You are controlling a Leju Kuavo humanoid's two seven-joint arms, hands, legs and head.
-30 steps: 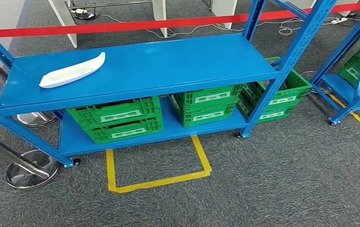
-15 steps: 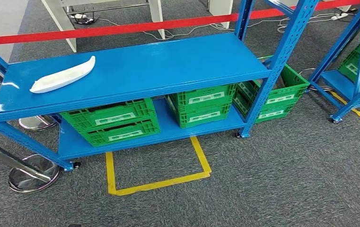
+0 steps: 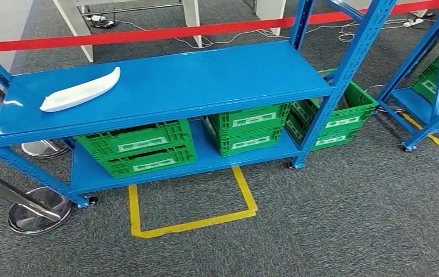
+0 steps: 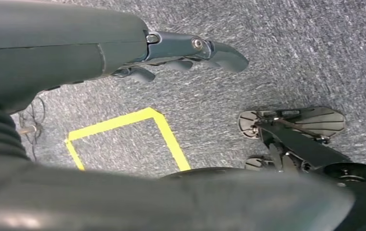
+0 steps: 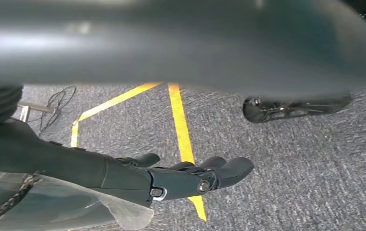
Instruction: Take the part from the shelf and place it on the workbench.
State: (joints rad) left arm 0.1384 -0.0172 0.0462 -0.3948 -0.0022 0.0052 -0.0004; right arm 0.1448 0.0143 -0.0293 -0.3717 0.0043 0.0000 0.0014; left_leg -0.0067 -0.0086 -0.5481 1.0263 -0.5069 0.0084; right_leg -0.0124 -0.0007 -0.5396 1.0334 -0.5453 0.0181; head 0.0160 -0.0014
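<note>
Head view bright and even, overhead indoor light, sharp focus throughout. Soft glare patches on the blue shelf (image 3: 165, 81) top near its left end; shadows beneath it faint and diffuse. Slight wide-angle bowing at the edges. Wrist views: carpet (image 4: 286, 57) fairly sharp, close arm covers badly blurred, pale highlights smeared along them.

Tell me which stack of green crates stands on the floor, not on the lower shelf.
The rightmost green stack, beyond the blue upright, stands on the carpet; the left stack and middle stack sit on the lower shelf.
</note>
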